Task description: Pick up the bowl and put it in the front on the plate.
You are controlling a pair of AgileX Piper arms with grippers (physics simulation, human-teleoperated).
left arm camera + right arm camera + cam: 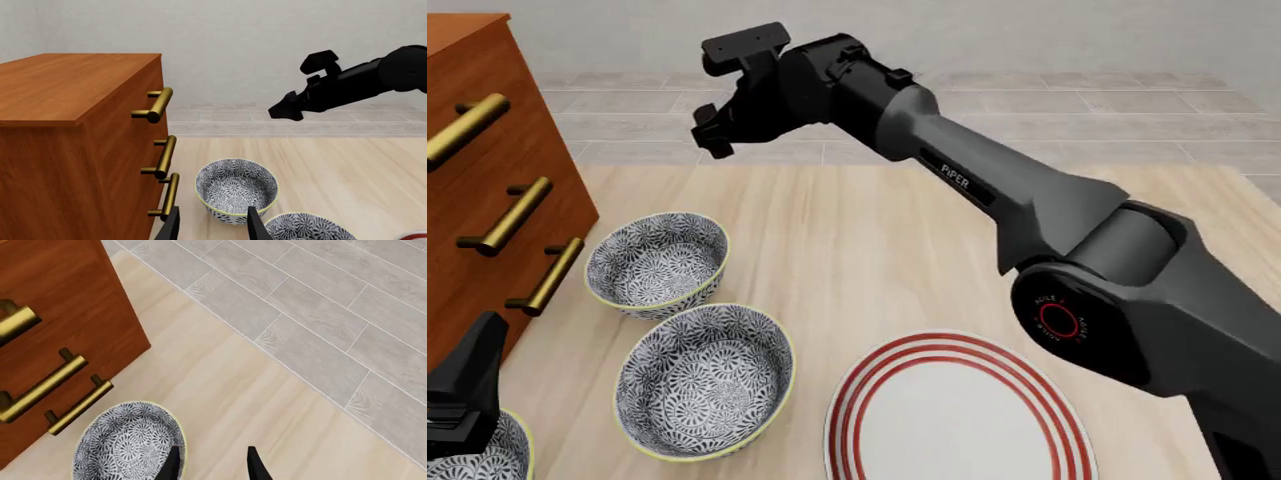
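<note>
Three alike blue-and-white patterned bowls stand in a row beside the cabinet: a far bowl point(657, 263) point(237, 190) point(127, 445), a middle bowl point(705, 378) point(307, 227), and a near bowl point(481, 455) cut off by the picture's lower left corner. The white plate point(961, 415) with red rings lies to the right of the middle bowl. My left gripper point(478, 355) point(213, 227) hangs open over the near bowl, holding nothing. My right gripper point(710, 135) point(212, 465) is open and empty, high above the table's far edge beyond the far bowl.
A wooden cabinet point(481, 150) point(67, 125) with brass drawer handles point(507, 215) stands along the left, close to the bowls. The right arm point(1028, 200) point(347, 82) stretches diagonally across the table above the plate. Grey tiled floor point(320, 300) lies past the far edge.
</note>
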